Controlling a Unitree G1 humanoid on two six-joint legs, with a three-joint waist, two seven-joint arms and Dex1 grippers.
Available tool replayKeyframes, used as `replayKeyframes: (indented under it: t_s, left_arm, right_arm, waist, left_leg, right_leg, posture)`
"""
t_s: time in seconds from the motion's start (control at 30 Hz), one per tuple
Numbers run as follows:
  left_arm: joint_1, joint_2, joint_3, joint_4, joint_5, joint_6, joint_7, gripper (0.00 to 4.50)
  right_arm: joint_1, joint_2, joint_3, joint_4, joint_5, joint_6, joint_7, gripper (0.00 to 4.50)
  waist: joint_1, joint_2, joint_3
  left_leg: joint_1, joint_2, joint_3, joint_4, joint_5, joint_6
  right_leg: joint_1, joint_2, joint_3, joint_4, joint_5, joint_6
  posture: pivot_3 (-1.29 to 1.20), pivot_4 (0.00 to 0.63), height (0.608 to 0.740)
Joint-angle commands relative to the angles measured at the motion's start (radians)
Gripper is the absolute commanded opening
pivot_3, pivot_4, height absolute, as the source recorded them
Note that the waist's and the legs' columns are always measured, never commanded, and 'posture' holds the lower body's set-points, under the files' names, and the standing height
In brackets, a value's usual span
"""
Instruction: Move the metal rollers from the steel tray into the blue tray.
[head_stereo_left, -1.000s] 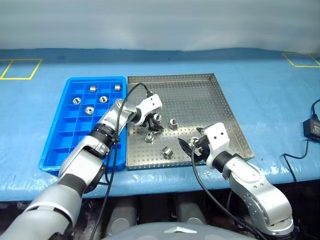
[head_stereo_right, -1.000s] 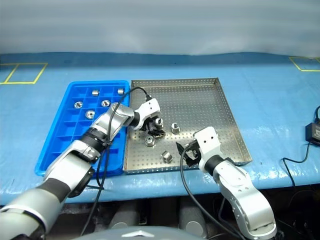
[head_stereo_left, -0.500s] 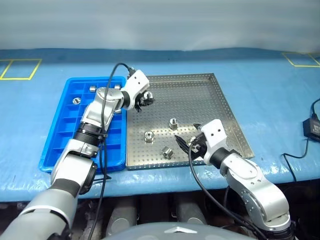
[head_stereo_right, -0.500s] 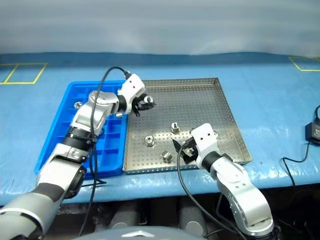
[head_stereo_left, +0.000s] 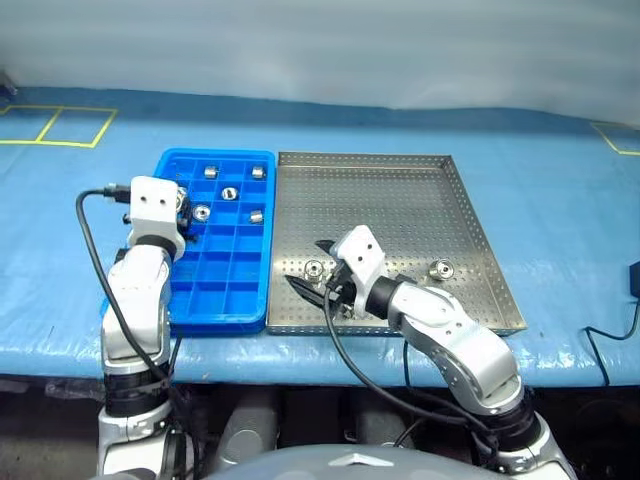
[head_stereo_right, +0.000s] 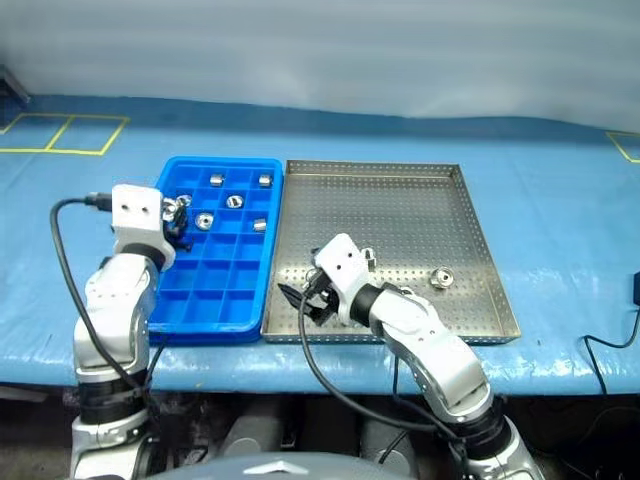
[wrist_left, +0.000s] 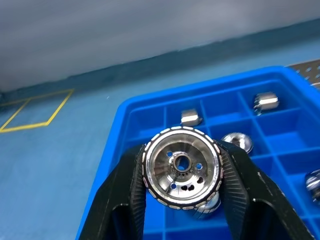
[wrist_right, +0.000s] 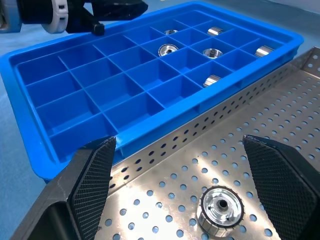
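The left gripper (wrist_left: 182, 200) is clamped on a roller (wrist_left: 181, 166), held above the blue tray's (head_stereo_left: 225, 305) far left corner; six other rollers already sit in its far compartments. The right gripper (wrist_right: 190, 185) stands spread over another roller (wrist_right: 219, 206) on the steel tray (head_stereo_left: 400, 200), near the blue tray. One more roller (head_stereo_left: 440, 268) lies toward the steel tray's right side.

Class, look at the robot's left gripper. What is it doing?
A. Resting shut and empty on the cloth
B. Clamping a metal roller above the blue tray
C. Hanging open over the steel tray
B: its fingers pinch a metal roller over the blue tray.
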Motion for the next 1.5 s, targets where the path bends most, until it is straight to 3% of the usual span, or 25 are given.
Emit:
replayKeyframes:
  t_s: [0.03,0.4,0.43,0.6,0.73,0.97,1.17,1.5]
  left_arm:
    - [-0.001,-0.015,0.015,-0.009,0.003,-0.034,0.055,1.69]
    - [-0.024,-0.008,0.064,0.146,-0.003,-0.031,0.174,1.69]
    - [-0.03,-0.013,0.063,0.134,-0.027,-0.04,0.157,2.44]
    - [-0.072,0.014,-0.022,0.023,-0.143,-0.129,-0.011,4.06]
    - [-0.118,0.056,-0.079,-0.02,-0.282,-0.112,-0.203,4.06]
    - [-0.251,0.272,-0.332,0.09,-0.464,-0.015,-0.675,4.06]
    - [-0.398,0.374,-0.554,0.291,-0.416,-0.044,-0.937,4.06]
    - [-0.565,0.364,-0.771,0.558,-0.241,-0.173,-1.103,4.06]
  right_arm:
    - [-0.022,0.002,0.006,-0.002,-0.001,-0.029,0.016,4.29]
    - [0.021,-0.005,-0.003,-0.036,-0.004,-0.017,-0.01,4.29]
    - [0.028,-0.006,-0.007,-0.042,-0.005,-0.015,-0.016,4.29]
    - [0.074,-0.017,-0.055,-0.091,0.004,0.007,-0.045,4.29]
    - [0.125,-0.045,-0.111,-0.129,0.006,0.028,-0.064,4.29]
    - [0.242,-0.102,-0.233,-0.185,0.006,0.054,-0.095,4.29]
    - [0.279,-0.087,-0.255,-0.203,-0.002,0.052,-0.133,4.29]
    - [0.299,-0.034,-0.231,-0.202,-0.019,0.02,-0.177,4.29]
  waist:
    - [0.007,0.0,0.0]
    - [0.0,0.0,0.0]
    - [-0.002,0.0,0.0]
    - [-0.004,0.0,0.0]
    - [-0.014,0.0,0.0]
    - [-0.042,0.001,0.0]
    - [-0.064,0.001,0.0]
    - [-0.081,0.001,0.0]
  left_leg:
    - [0.0,0.0,0.0,0.0,0.0,0.0]
    - [0.0,0.0,-0.004,-0.002,0.001,-0.002]
    - [0.0,0.001,-0.004,-0.002,0.001,-0.002]
    - [0.0,0.0,-0.004,-0.002,0.001,-0.002]
    - [0.0,-0.001,-0.004,-0.002,0.0,-0.002]
    - [0.0,-0.002,-0.003,-0.003,0.0,-0.001]
    - [0.0,0.0,-0.003,-0.003,0.0,-0.001]
    - [-0.002,-0.001,-0.002,-0.003,0.0,0.0]
  right_leg:
    - [0.0,0.0,0.0,0.0,0.0,-0.001]
    - [0.0,0.0,-0.005,0.0,-0.001,-0.004]
    - [0.0,0.0,-0.005,0.0,-0.002,-0.005]
    - [0.001,-0.003,-0.008,0.0,-0.003,-0.007]
    - [0.001,-0.011,-0.01,0.0,-0.003,-0.007]
    - [0.0,-0.006,-0.011,0.001,-0.004,-0.009]
    - [0.0,-0.003,-0.01,0.001,-0.007,-0.004]
    - [-0.002,-0.003,-0.007,0.0,-0.008,-0.002]
  posture:
    - [0.19,0.15,0.74]
    - [0.12,0.15,0.74]
    - [0.12,0.15,0.74]
    - [0.09,0.15,0.74]
    - [0.06,0.15,0.74]
    - [0.02,0.15,0.74]
    - [-0.03,0.15,0.74]
    - [-0.07,0.15,0.74]
